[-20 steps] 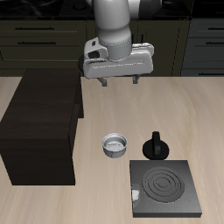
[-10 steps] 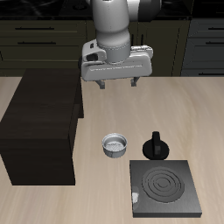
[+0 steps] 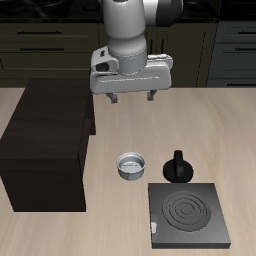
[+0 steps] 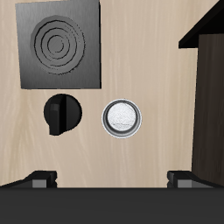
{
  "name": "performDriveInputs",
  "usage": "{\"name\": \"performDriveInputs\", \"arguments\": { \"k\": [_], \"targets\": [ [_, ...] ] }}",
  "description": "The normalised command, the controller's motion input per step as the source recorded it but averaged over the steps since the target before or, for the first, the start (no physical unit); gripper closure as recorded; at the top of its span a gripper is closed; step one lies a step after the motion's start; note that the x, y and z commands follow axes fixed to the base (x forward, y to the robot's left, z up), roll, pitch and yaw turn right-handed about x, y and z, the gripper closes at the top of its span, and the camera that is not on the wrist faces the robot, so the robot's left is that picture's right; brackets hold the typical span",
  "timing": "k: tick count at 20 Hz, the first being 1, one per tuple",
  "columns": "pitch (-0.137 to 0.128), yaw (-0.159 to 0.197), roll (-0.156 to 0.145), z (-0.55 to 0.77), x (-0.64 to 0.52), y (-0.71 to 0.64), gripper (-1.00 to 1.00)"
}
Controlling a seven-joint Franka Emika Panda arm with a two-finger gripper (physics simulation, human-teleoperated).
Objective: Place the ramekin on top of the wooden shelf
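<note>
The ramekin, a small round grey-white ribbed bowl, sits upright on the table beside the wooden shelf, a large dark boxy cabinet with a flat top. The ramekin also shows in the wrist view, with the shelf's edge beside it. My gripper hangs high above the table, well above and behind the ramekin. Its fingers are spread wide apart and hold nothing.
A black knobbed moka-pot-like object stands just beside the ramekin. A flat black stove plate with concentric rings lies near the table's front edge. Dark kitchen cabinets stand behind the table.
The gripper has shifted slightly sideways toward the shelf side and a little lower. The ramekin and other objects have not moved.
</note>
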Motion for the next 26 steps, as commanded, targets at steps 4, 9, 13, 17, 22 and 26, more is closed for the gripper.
{"name": "performDriveInputs", "arguments": {
  "k": [4,9,13,17,22,26],
  "targets": [
    [0.010,0.027,0.001,-0.18,0.08,0.02,-1.00],
    [0.038,-0.013,-0.007,-0.27,0.12,-0.04,-1.00],
    [0.034,0.005,0.020,-0.41,0.07,0.06,-1.00],
    [0.037,-0.013,-0.005,-0.32,0.04,0.01,-1.00],
    [0.027,-0.016,-0.012,-0.32,0.05,-0.04,-1.00],
    [0.033,-0.020,-0.007,-0.30,0.03,-0.04,-1.00]
  ]
}}
